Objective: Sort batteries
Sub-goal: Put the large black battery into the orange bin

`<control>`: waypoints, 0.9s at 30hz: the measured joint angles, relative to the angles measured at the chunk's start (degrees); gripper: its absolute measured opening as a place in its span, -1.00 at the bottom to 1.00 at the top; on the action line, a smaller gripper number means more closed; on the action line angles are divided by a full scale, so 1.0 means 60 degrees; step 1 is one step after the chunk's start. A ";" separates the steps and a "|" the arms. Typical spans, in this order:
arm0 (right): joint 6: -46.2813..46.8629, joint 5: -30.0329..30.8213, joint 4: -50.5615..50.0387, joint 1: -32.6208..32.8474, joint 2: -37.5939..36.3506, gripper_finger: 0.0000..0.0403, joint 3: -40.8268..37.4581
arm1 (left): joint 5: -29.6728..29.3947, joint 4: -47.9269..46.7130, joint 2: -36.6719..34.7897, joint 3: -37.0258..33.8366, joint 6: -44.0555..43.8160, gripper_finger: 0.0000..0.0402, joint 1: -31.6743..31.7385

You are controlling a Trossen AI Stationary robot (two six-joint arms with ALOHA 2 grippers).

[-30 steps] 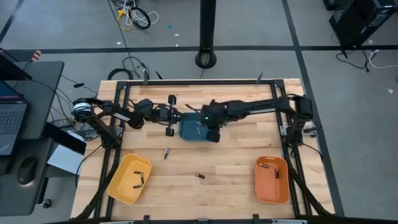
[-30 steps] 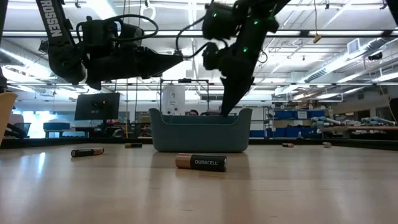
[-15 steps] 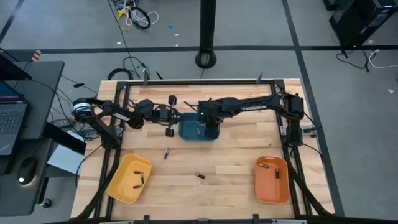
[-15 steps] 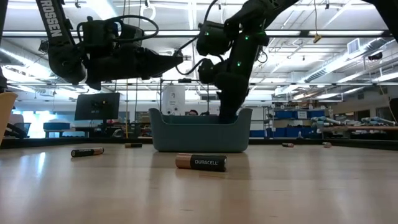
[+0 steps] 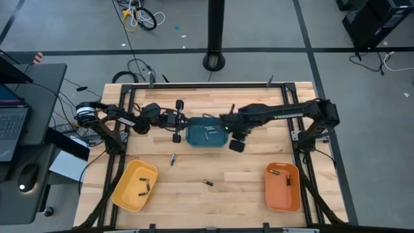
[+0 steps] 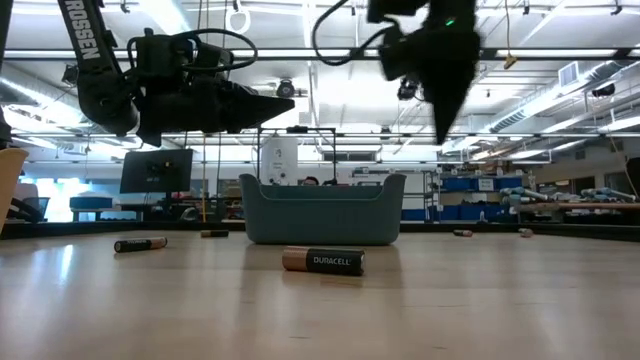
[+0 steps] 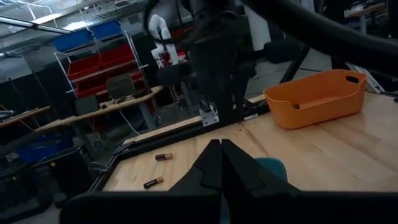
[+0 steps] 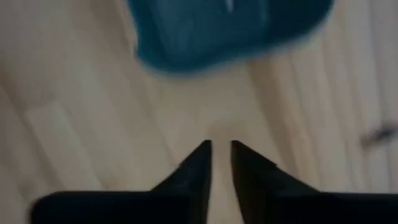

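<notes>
A teal bin (image 5: 207,135) stands mid-table with batteries (image 5: 208,133) lying in it. Loose batteries lie on the wood in front of it (image 5: 173,158) (image 5: 208,184); the nearest (image 6: 322,261) rests on its side. My right gripper (image 5: 236,144) hangs above the table just right of the bin, pointing down, with a narrow gap and nothing between its fingers (image 8: 219,146). My left gripper (image 5: 187,121) is shut, level and empty (image 7: 221,148), high over the bin's left end (image 6: 285,100).
A yellow tray (image 5: 124,194) at the near left and an orange tray (image 5: 283,197) at the near right each hold a few batteries. More batteries lie by the far edge (image 7: 163,157). A black frame runs round the table.
My right gripper has risen out of the teal bin and swung toward the table's right edge, ending high and clear of the bin's right end. The bin and the loose batteries have stayed put.
</notes>
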 joint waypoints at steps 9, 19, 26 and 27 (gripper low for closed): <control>0.1743 -0.1018 0.1777 0.1133 -0.0355 -0.90 -0.1773 | 0.0003 -0.0569 0.0000 0.0007 -0.0004 -0.97 0.0000; 0.1523 -0.0916 0.3944 0.2235 -0.0377 -0.94 -0.2934 | 0.0580 -0.2839 -0.0564 0.0154 -0.0082 -0.97 -0.0283; 0.1330 -0.0304 0.7082 0.2675 -0.0384 -0.97 -0.4521 | -0.0573 -0.5789 -0.1625 0.0435 -0.0286 -0.97 -0.1354; 0.1294 -0.0235 0.7722 0.2688 -0.0384 -0.97 -0.4808 | -0.0824 -0.6383 -0.1866 0.0515 -0.0281 -0.97 -0.1547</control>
